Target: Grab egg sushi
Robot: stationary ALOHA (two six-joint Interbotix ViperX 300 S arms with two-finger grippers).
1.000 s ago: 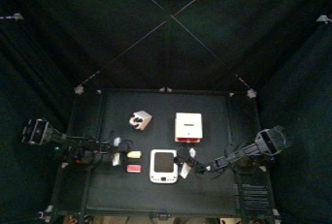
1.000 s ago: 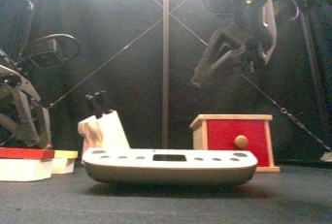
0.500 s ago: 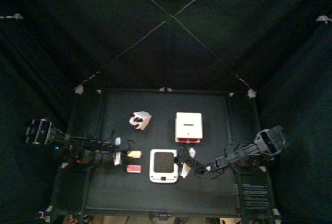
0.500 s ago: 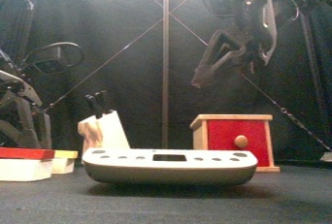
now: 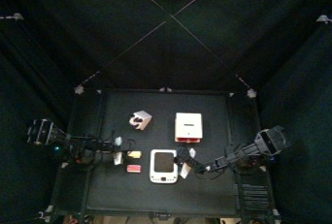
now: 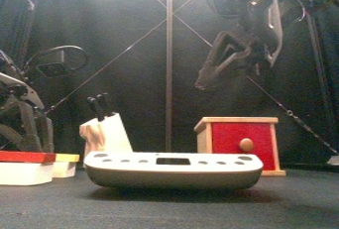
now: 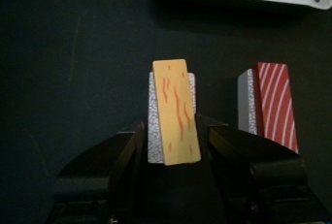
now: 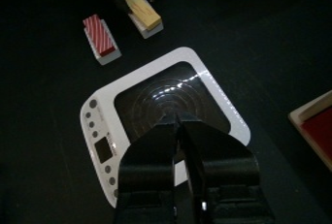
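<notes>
Left gripper (image 7: 178, 145) spread wide, straddling the egg sushi (image 7: 177, 109), a small yellow-topped block with pale sides; not clamped yet. In the top view it's at table 8 o'clock. Risk: red-striped block (image 7: 274, 103) sits just beside, at the sushi's 6 o'clock, so that-side jaw could nudge it or wedge on closing. White squarish induction cooker (image 5: 162, 166) is near; the other flank is bare. Right gripper (image 8: 187, 150) above the cooker, jaws pressed together, holding nothing.
</notes>
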